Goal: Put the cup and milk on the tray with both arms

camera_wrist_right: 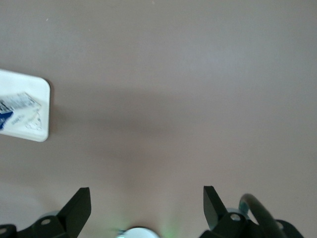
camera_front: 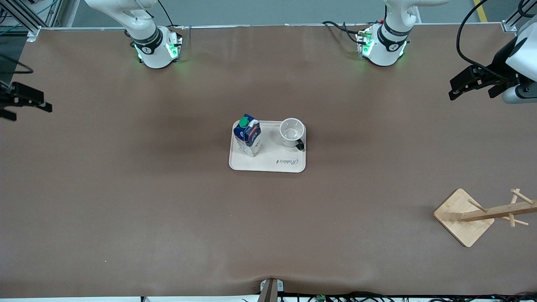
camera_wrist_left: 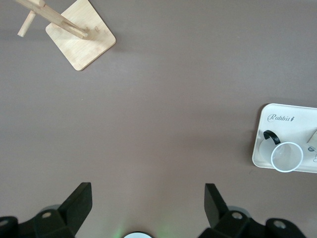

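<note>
The cream tray [camera_front: 272, 164] lies at the table's middle. The dark-blue milk carton [camera_front: 248, 135] stands upright on it, toward the right arm's end. The white cup [camera_front: 292, 133] stands upright on it, toward the left arm's end, its black handle toward the front camera. The left wrist view shows the tray [camera_wrist_left: 285, 119] and cup [camera_wrist_left: 286, 156]; the right wrist view shows the tray's corner [camera_wrist_right: 37, 111] and part of the milk [camera_wrist_right: 7, 116]. My left gripper [camera_front: 461, 86] [camera_wrist_left: 148, 198] is open and empty, high over the table's left-arm end. My right gripper [camera_front: 29, 102] [camera_wrist_right: 146, 198] is open and empty over the right-arm end.
A wooden peg stand with a square base [camera_front: 463, 216] stands near the front camera at the left arm's end; it also shows in the left wrist view [camera_wrist_left: 81, 37]. A brown mat [camera_front: 168, 209] covers the table.
</note>
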Robot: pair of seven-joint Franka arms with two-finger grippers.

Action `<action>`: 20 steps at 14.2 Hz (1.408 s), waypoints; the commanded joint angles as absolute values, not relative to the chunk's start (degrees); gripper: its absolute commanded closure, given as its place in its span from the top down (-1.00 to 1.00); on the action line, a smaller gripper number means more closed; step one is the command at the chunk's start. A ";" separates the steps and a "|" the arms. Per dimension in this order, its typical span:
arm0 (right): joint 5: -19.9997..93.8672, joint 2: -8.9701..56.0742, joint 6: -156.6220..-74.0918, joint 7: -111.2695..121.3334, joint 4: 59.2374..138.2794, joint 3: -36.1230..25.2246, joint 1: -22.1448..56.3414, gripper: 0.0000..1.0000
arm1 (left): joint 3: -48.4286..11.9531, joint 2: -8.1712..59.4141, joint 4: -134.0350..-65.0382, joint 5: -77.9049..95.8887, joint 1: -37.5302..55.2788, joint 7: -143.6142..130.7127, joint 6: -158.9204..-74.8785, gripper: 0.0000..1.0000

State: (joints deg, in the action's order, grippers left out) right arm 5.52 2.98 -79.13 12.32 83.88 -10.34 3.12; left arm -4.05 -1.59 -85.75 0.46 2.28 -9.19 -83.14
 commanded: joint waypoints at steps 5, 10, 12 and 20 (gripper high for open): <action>1.41 -3.70 -81.30 5.89 90.28 -8.35 5.45 1.00 | -4.13 -4.30 -87.10 1.14 1.41 -8.88 -81.39 1.00; -2.88 -2.90 -81.30 12.02 88.16 -8.35 5.54 1.00 | -3.52 -4.05 -87.27 1.23 -1.14 -8.53 -81.30 1.00; -2.99 -2.81 -81.30 12.30 87.71 -8.35 5.45 1.00 | -3.43 -3.78 -87.19 0.79 -1.23 -8.53 -81.47 1.00; -2.55 -2.81 -80.69 12.13 87.89 -8.35 5.54 1.00 | -6.42 -3.08 -87.80 0.70 -0.62 -9.49 -85.34 1.00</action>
